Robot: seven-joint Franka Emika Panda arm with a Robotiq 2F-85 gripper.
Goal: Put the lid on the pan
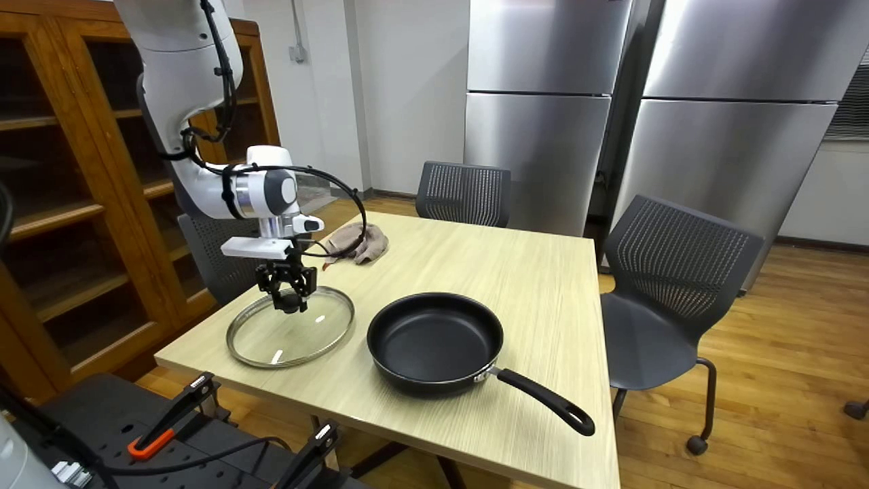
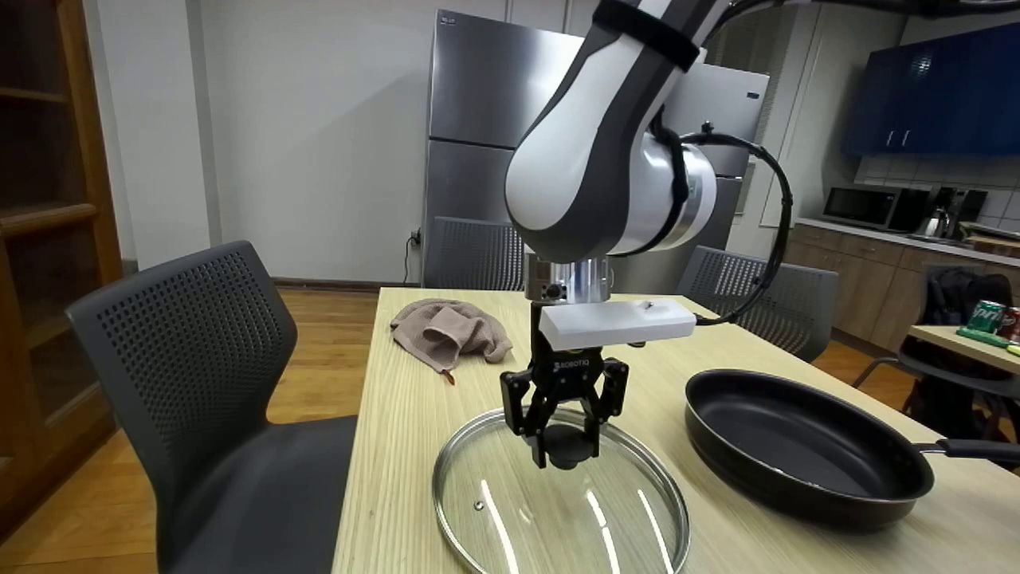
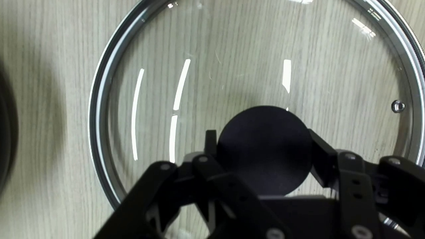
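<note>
Round glass lid (image 1: 292, 336), edged with a metal rim (image 3: 98, 116), on the table (image 1: 536, 278) or at most barely above it; no telling from these angles about a slim gap beneath. At the centre, facing up, a dark disc of a knob (image 3: 265, 146); near the edge, a small metal stud (image 3: 397, 106). Likely stiff all over, with a fair weight for something so thin. Smooth glass, so probably slippery to pinch; brittle too, and presumably quick to chip from a knock. Best held right at the knob: central, thus balanced, and broad enough for a firm squeeze.

Around that knob, one on either side, the fingers (image 3: 322, 157), to all appearance clamped on it, with no clear gap at either edge in the wrist view. Possible trouble: a tilt or swivel about so small a hold during the carry. Best to lift straight up, keep level, travel slowly and set down without a drop.

Just beside the lid, apart from it with a strip of table between, a black frying pan (image 1: 434, 339), upright and uncovered, with its long handle (image 1: 543, 401) aimed away from the lid. By judgement, at the grasping step, with the lift next: up, over the pan, then down softly, rim on rim.

Farther out, a crumpled brown cloth (image 2: 454, 331) near a corner of the table; past the table edge, a dark chair (image 1: 665, 305) and a steel refrigerator (image 1: 540, 136).
</note>
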